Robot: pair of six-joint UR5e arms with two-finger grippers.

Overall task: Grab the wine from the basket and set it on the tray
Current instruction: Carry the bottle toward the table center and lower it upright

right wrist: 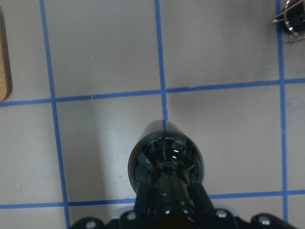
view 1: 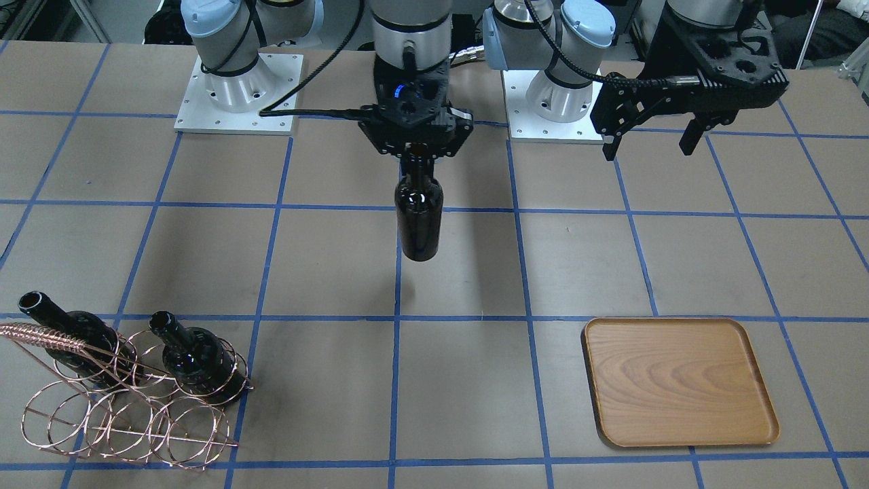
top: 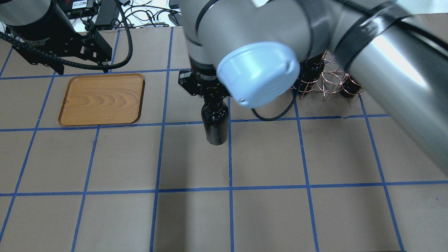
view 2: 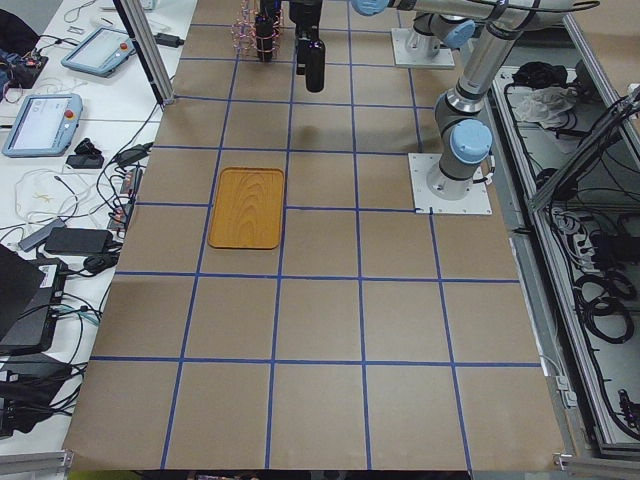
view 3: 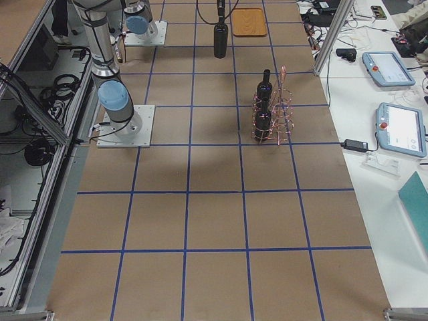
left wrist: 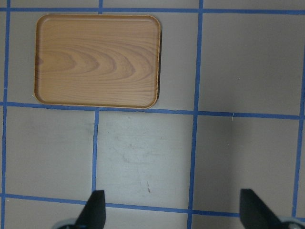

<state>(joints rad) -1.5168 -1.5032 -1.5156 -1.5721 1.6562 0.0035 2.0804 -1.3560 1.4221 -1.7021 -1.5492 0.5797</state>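
Glossy, near-black, cylindrical wine [view 1: 419, 221] hanging upright at frame centre, neck clenched in right claw [view 1: 419, 151]; left claw [view 1: 652, 141] released, upper right.

Wood tray [left wrist: 97, 59] lies flat upper-left on desk [left wrist: 248, 62]; blue tape lines [left wrist: 194, 114] cross brown surface. Left tool [left wrist: 174, 210] at bottom edge: two dark fingertips [left wrist: 95, 207] wide apart, desk showing btwn them.

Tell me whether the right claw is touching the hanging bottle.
Touching. The right wrist view shows the right claw closed on the neck of the bottle, pressed against both sides with no gap.
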